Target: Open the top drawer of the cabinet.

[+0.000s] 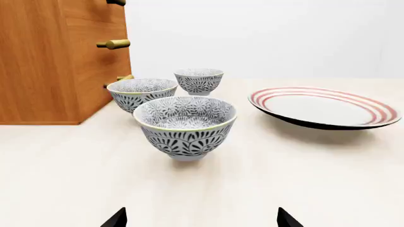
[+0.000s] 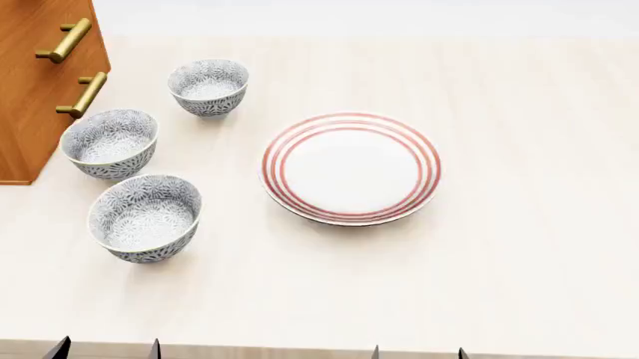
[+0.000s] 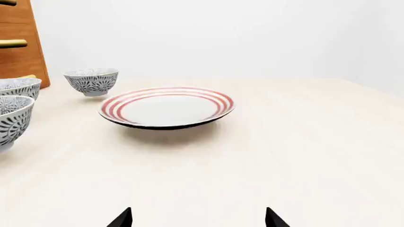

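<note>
The cabinet (image 2: pixel 35 90) stands at the table's far left, orange-brown wood, its front facing the bowls. In the left wrist view (image 1: pixel 38 61) its front shows three brass handles, one above another. The top drawer (image 1: pixel 94 8) is shut; its handle (image 1: pixel 115 2) is cut by the frame edge and also shows in the right wrist view (image 3: pixel 7 2). The head view shows only two lower handles. My left gripper (image 1: pixel 200 220) is open and empty, low over the table in front of the nearest bowl, far from the cabinet. My right gripper (image 3: pixel 197 218) is open and empty, in front of the plate.
Three patterned grey bowls stand beside the cabinet front: near (image 2: pixel 146 217), middle (image 2: pixel 109 142), far (image 2: pixel 209 87). A white plate with red rings (image 2: pixel 351 168) lies at the middle. The table's front edge (image 2: pixel 299 353) runs just above my fingertips in the head view.
</note>
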Motion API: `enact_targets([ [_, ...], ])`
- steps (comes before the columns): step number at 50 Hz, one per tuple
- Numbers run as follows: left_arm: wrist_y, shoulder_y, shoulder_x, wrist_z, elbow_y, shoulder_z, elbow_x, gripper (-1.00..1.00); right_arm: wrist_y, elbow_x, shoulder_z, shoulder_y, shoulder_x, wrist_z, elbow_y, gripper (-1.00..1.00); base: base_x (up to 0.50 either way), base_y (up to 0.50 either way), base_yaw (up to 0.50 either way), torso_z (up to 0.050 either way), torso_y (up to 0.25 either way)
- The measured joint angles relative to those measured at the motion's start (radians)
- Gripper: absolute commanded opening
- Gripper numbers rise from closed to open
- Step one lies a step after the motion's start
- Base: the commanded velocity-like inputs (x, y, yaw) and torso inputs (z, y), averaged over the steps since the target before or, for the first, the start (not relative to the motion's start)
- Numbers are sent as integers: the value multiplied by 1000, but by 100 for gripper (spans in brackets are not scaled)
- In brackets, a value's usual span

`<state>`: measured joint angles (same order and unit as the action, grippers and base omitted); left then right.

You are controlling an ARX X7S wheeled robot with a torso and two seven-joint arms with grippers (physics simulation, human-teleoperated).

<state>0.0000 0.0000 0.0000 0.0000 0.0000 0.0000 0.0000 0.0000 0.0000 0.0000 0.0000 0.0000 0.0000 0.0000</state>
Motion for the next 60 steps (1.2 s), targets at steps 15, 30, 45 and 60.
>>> enact_targets([
  [15,2,0,-30,-36,1,33,-34,100,-13,29,-39,-4,31,34,-5,100,0,0,0,0,0],
  [30,-51,-18,-65,-84,104,34,-86,100,3,71,-54,-7,62,76,-101,100,248,0,0,0,0],
  [45,-233,-67,-129,-127,394,-3,-161,100,136,92,-46,10,111,125,-395,100,500,0,0,0,0],
  [60,-312,-68,-165,-147,525,-9,-192,100,229,135,-18,22,148,151,-549,100,500,0,0,0,0],
])
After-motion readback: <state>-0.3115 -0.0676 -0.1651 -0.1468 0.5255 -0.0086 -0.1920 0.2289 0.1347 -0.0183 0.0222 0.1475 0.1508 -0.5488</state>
